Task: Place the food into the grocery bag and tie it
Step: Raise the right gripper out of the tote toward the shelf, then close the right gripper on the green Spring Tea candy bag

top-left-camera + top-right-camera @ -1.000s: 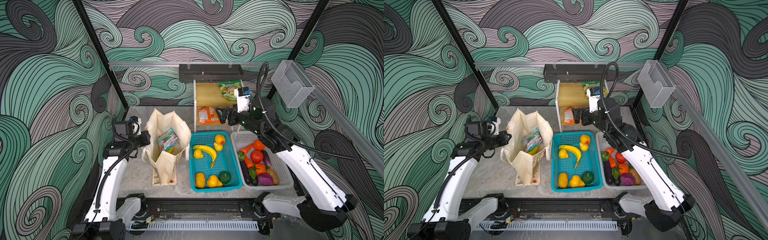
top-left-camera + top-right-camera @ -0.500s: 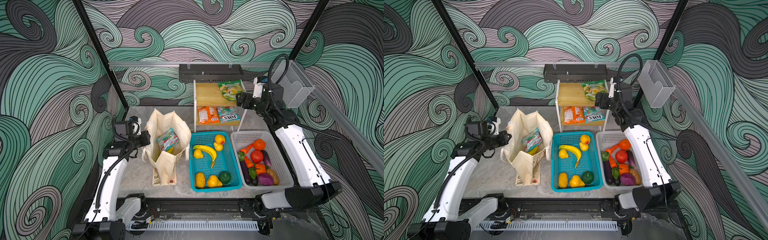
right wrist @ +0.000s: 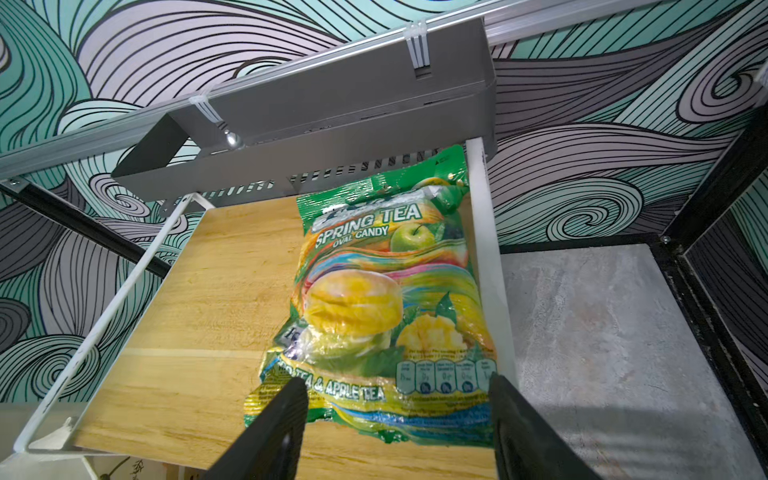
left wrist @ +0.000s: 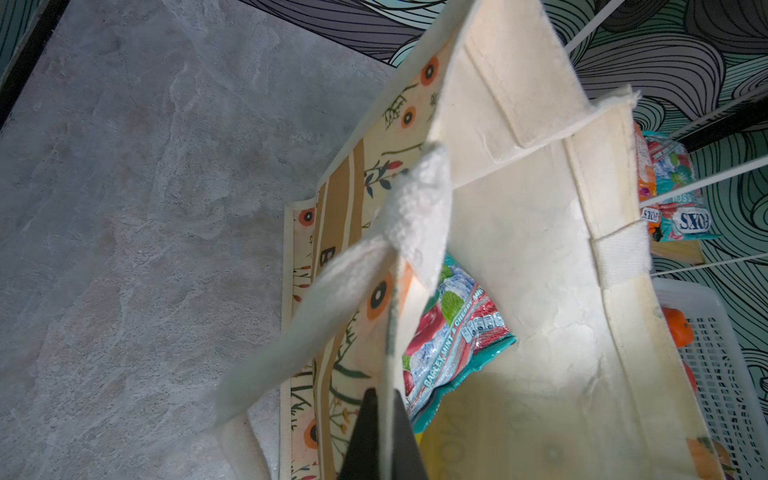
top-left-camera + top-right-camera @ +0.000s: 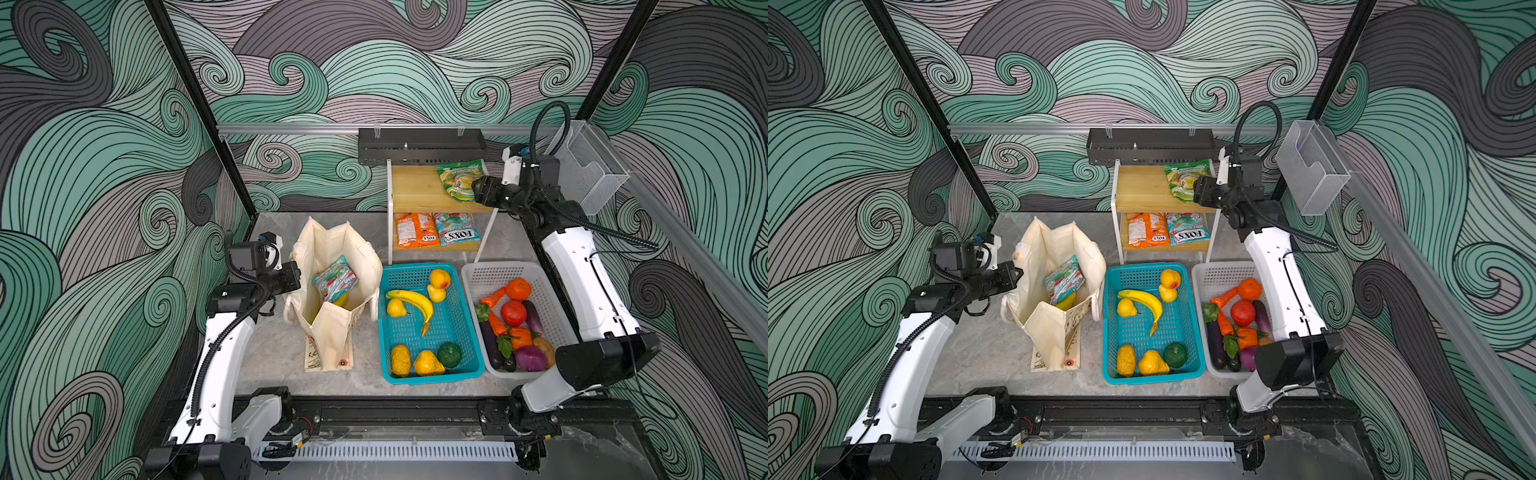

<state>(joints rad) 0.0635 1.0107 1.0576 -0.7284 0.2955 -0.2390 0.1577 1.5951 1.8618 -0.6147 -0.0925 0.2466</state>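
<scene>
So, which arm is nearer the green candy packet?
Right arm: jaws flanking the green candy packet on the top shelf. Left arm: jaws pinching the grocery bag rim, well away.

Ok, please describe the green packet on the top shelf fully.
The green packet is a glossy green-yellow plastic bag printed "SPRING TEA OVAL CANDY" with fruit pictures. It lies flat on the wooden shelf, along its white rail. The right gripper's open fingers stand at either side of its near end.
</scene>
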